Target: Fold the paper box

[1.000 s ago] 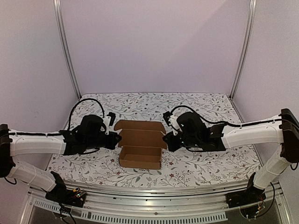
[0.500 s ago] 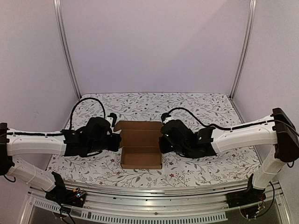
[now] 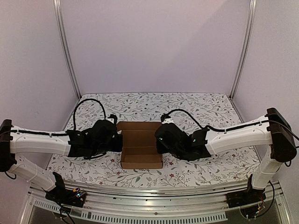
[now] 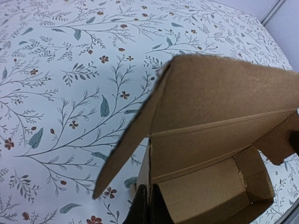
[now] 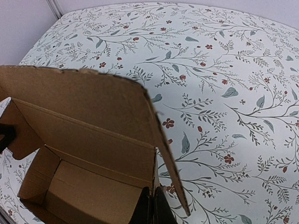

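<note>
The paper box [image 3: 141, 150] is plain brown cardboard, a shallow open tray in the middle of the table. Its lid flap [image 3: 140, 126] stands up at the back. My left gripper [image 3: 120, 142] is at the tray's left end and my right gripper [image 3: 159, 140] is at its right end. In the left wrist view my left gripper [image 4: 149, 211] is shut on the thin left side flap of the paper box's raised lid. The right wrist view shows my right gripper [image 5: 153, 208] shut on the right side flap of the paper box's raised lid.
A floral tablecloth [image 3: 205, 161] covers the table. Metal frame posts [image 3: 242, 51] and pale walls close off the back and sides. An aluminium rail [image 3: 149, 193] runs along the near edge. Black cables [image 3: 86, 105] loop behind both wrists.
Both arms have moved inward toward each other at the box's ends. The side flaps that stuck out now stand folded in, so the box looks narrower.
</note>
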